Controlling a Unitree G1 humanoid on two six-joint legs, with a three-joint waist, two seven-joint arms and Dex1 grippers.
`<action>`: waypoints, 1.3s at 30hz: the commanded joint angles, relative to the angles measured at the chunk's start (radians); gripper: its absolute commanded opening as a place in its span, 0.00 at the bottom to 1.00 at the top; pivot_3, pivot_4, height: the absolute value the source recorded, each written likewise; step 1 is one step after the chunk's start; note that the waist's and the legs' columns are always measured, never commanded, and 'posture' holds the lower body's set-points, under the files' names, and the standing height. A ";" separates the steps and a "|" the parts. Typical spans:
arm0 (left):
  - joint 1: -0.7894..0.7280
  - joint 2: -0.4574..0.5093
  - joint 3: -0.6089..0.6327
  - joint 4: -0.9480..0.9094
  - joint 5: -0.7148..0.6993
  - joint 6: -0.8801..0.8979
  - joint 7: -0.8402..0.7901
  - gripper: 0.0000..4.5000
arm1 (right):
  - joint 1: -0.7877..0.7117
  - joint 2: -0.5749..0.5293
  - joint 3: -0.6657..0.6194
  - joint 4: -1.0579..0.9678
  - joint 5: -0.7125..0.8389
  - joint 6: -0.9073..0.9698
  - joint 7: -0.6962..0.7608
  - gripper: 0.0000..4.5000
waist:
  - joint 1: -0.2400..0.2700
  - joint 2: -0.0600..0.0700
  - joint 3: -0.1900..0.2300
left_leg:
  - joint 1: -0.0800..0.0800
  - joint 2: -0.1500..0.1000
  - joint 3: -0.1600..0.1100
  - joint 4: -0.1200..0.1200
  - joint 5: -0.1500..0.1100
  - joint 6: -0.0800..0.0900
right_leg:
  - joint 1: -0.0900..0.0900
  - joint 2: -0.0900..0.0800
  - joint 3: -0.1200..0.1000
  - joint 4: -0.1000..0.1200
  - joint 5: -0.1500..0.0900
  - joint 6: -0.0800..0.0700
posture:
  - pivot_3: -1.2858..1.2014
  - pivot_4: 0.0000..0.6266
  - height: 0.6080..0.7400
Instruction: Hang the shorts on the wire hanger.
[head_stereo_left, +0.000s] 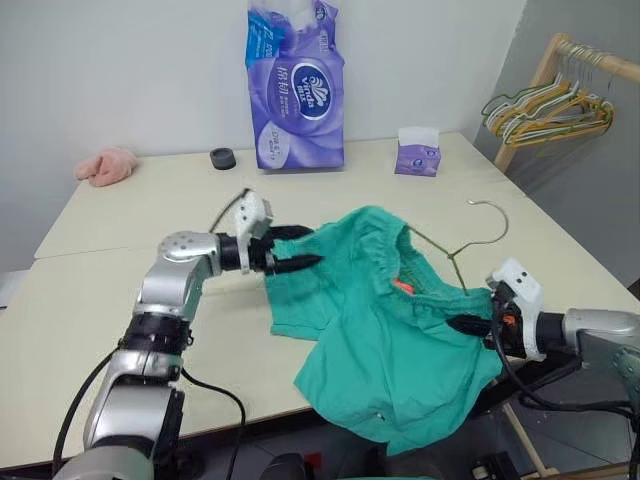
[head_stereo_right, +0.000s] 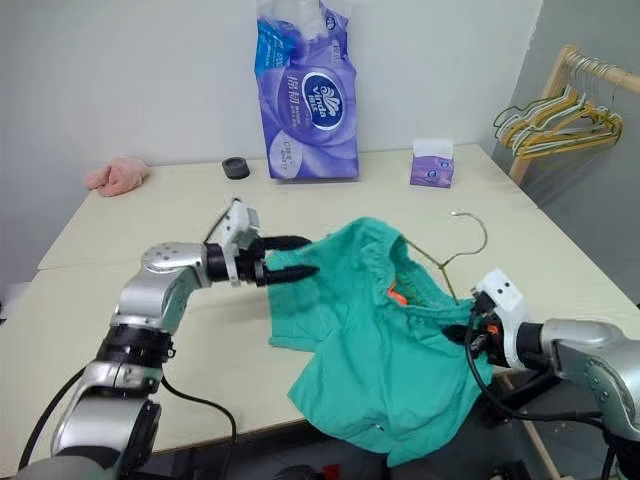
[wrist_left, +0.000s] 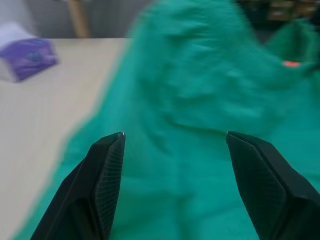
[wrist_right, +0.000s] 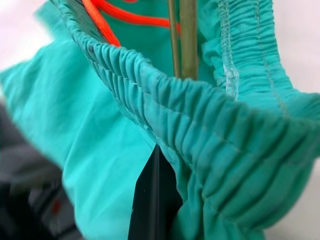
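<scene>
The left claw, jaws spread and holding nothing, hangs at the left edge of the shorts, which drape over the front edge of a cream table. The right claw is clenched on the shorts' waistband. The wire hanger pokes out of the waistband, hook over the table. A purple tissue pack, small tissue box, black ring and pink cloth line the white wall; a hanger rack stands at right.

Left wrist view: parted fingertips frame green fabric.

Right wrist view: gathered waistband, orange drawstring, thin wire.
</scene>
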 joint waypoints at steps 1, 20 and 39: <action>-0.005 -0.026 -0.053 -0.179 -0.055 0.092 -0.001 0.76 | -0.005 0.075 -0.140 -0.057 0.004 0.135 -0.111 0.00 | -0.001 0.001 0.000 | 0.000 0.000 0.000 0.000 0.000 0.000 | 0.000 0.000 0.000 0.000 0.000 0.000 | 0.42 0.11 1.00; -0.251 -0.411 -0.237 -0.073 0.064 -0.073 0.149 0.76 | -0.049 -0.225 -0.722 0.283 0.502 0.261 -0.767 0.00 | -0.135 0.020 0.027 | 0.003 -0.007 0.020 -0.001 -0.010 0.018 | 0.005 0.006 0.022 -0.003 -0.010 0.018 | 0.35 0.19 1.00; -0.420 -0.587 -0.198 0.037 0.068 -0.171 0.222 0.76 | -0.584 -0.694 -0.219 1.012 0.150 0.056 -0.642 0.00 | -0.192 0.032 0.083 | 0.007 -0.012 0.049 -0.001 -0.017 0.031 | 0.004 0.002 0.051 -0.016 -0.005 0.040 | 0.37 0.26 1.00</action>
